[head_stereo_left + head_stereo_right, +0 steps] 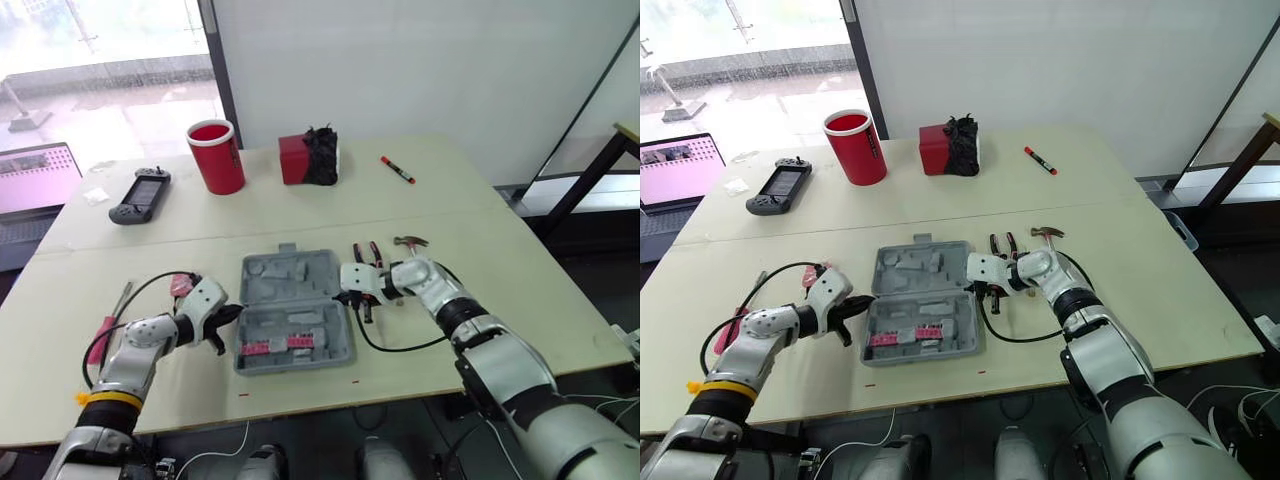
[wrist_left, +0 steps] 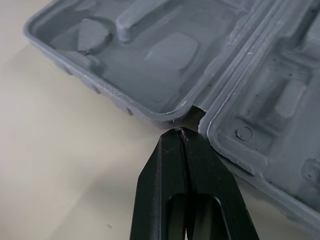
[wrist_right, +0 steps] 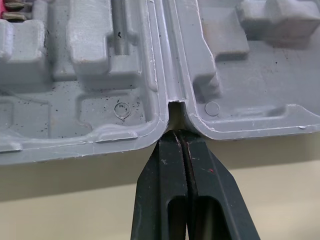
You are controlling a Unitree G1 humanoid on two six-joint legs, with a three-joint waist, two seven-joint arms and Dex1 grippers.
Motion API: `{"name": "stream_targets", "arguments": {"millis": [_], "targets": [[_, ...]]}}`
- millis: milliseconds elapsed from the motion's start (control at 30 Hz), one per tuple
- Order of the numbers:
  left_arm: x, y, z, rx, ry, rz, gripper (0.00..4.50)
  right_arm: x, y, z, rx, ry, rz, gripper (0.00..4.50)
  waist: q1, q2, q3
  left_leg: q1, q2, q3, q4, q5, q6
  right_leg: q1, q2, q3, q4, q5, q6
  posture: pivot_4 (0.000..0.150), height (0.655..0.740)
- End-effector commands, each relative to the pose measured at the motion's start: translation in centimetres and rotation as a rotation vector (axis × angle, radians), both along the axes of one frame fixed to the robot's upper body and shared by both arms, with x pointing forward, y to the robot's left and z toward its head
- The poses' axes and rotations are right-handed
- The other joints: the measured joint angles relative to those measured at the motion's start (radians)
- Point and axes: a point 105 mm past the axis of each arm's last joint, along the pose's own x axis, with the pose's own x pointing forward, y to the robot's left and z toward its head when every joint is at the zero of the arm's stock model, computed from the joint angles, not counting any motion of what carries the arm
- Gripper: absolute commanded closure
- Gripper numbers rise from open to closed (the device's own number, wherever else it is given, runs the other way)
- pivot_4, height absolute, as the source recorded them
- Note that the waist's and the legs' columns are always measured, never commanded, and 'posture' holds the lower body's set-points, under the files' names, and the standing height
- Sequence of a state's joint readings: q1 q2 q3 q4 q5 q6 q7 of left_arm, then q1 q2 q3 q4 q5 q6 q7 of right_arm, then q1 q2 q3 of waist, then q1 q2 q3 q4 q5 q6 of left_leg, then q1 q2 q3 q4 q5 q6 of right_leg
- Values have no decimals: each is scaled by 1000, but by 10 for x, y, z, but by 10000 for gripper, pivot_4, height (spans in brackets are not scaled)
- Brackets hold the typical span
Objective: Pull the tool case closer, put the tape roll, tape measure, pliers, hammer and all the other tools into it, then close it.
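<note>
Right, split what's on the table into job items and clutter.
Job: tool case, pliers, hammer, red-handled tool.
Clutter: red cup, game controller, red box, marker.

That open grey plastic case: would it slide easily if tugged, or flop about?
The tool case looks like thin moulded plastic, mostly empty, so probably light and easy to slide on the smooth table. Lying open and flat, it seems unlikely to tip, though its two halves may flex at the hinge.
</note>
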State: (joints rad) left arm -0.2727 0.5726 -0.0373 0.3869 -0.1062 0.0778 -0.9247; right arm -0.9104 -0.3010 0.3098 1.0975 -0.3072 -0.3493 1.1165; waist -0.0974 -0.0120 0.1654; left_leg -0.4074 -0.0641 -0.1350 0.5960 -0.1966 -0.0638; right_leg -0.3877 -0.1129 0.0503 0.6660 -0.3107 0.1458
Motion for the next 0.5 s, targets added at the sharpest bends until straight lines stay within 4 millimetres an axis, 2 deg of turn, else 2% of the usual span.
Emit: {"name": "stream_targets", "arguments": {"millis": [33,133,300,500], "targets": [[-20,-7,-13,-19,87,-65,45000,-16,9,-5,4,29,87,44339,0,0,0,0,0,0,0,0,0,0,0,0,0,0,0,1500,7400],[-35,-12,-12,-44,88,-116,45000,-26,12,-8,21,44,103,44339,1,0,0,1,1,0,0,0,0,0,0,0,0,0,0,1500,7400],[-52,-11,-14,-54,115,-131,45000,-42,19,-13,54,84,92,44339,2,0,-1,1,2,0,0,0,0,0,0,0,0,0,0,1500,7400],[-54,-4,-22,-32,136,-115,45000,-52,14,-15,45,111,72,44339,14,0,-1,1,2,0,0,0,0,0,1,0,0,0,-1,1500,7400]]}}
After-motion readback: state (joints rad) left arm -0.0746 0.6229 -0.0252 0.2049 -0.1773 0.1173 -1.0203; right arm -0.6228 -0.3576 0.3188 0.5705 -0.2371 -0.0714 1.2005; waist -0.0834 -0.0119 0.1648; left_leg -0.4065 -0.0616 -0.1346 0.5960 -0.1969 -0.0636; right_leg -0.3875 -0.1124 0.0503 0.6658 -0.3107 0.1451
